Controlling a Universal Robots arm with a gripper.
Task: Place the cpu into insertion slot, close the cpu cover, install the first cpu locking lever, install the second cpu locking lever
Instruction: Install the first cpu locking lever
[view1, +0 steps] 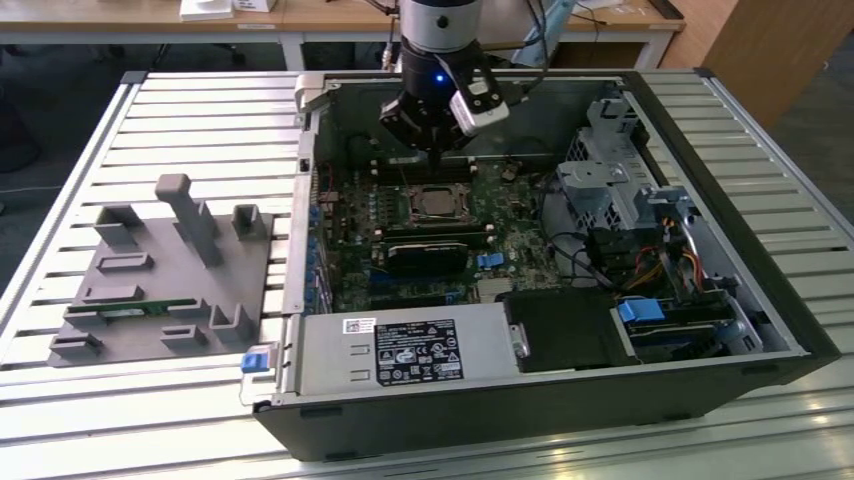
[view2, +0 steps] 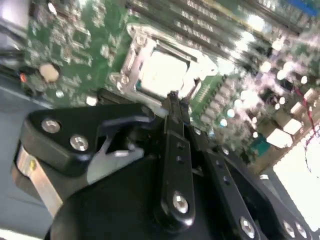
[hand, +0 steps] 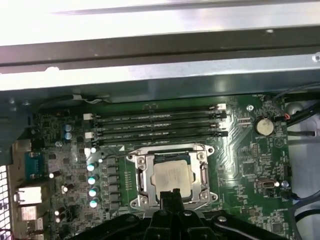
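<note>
The cpu, a dull silver square, lies flat in the insertion slot on the green motherboard; it also shows in the exterior view and, glaring bright, in the second wrist view. The cpu cover, a silver frame, lies down around the chip. Thin metal bars run along the frame's edges; whether they are latched I cannot tell. My gripper hovers just above the socket's edge, its black fingers pressed together with nothing between them. In the exterior view the gripper hangs behind the socket.
Long black memory slots run beside the socket. A black card, a grey power supply box and a drive cage with cables fill the open case. A grey fixture stands on the slatted table at the exterior view's left.
</note>
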